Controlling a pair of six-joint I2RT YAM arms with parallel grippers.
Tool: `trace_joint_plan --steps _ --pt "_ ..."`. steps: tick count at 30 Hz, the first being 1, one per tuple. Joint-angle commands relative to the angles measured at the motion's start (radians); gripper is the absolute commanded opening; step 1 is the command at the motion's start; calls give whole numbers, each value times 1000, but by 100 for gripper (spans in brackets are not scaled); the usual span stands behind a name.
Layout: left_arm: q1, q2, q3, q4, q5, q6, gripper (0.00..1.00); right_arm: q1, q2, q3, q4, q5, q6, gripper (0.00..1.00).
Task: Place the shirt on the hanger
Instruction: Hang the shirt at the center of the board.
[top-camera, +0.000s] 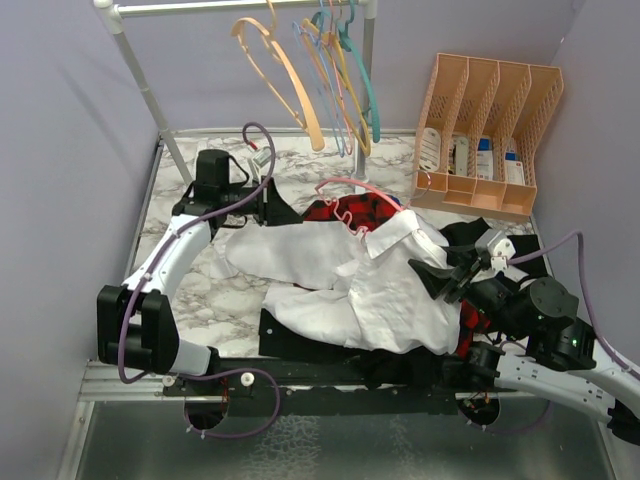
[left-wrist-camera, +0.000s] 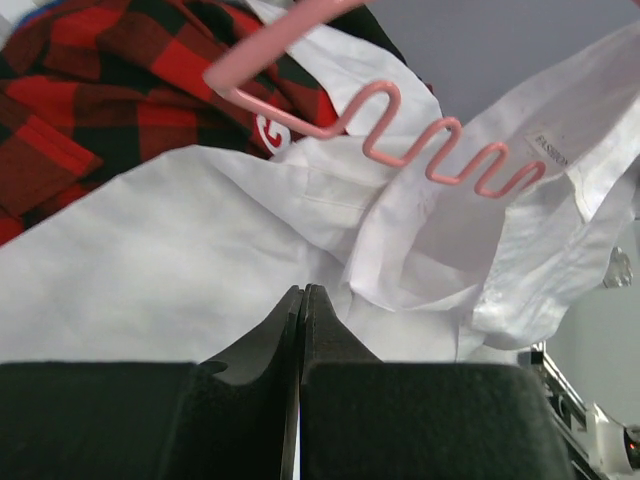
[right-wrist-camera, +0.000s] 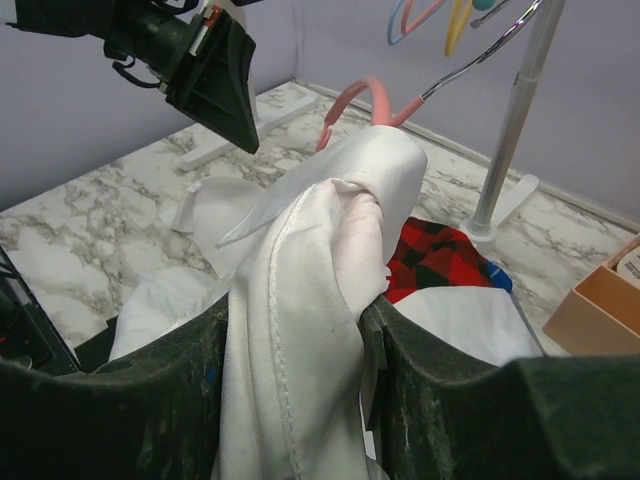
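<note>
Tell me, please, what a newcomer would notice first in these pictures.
The white shirt sprawls across the middle of the table, over a red plaid shirt. The right gripper pinches a raised fold of it between its fingers, beside the pink hanger, whose wavy arm reaches the collar.

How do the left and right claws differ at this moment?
The left claw is shut on nothing; the right claw is clamped on a fold of the shirt. The left claw is at the shirt's far-left edge, the right claw at its right side. Both face the hanger.
</note>
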Motion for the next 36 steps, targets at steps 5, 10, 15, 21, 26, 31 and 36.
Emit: trace_joint_plan --steps 5,10,15,21,26,31,36 --pt "-167 -54 -145 -46 40 -12 42 3 -13 2 89 -7 -43 1" --pt "-239 -77 -214 64 0 -179 72 2 -20 3 130 7 -31 1" --pt "-241 -29 -228 100 -57 -287 91 2 -3 13 124 7 -1 1" --pt "-244 61 -206 145 -39 -398 90 3 -2 26 125 2 34 1" --pt "-257 104 -165 118 -79 -459 89 3 -1 38 104 11 56 1" --pt "-280 100 -139 94 -126 -498 89 3 -5 28 102 15 66 1" --pt "-305 114 -114 91 -126 -548 85 3 -11 12 106 17 76 1"
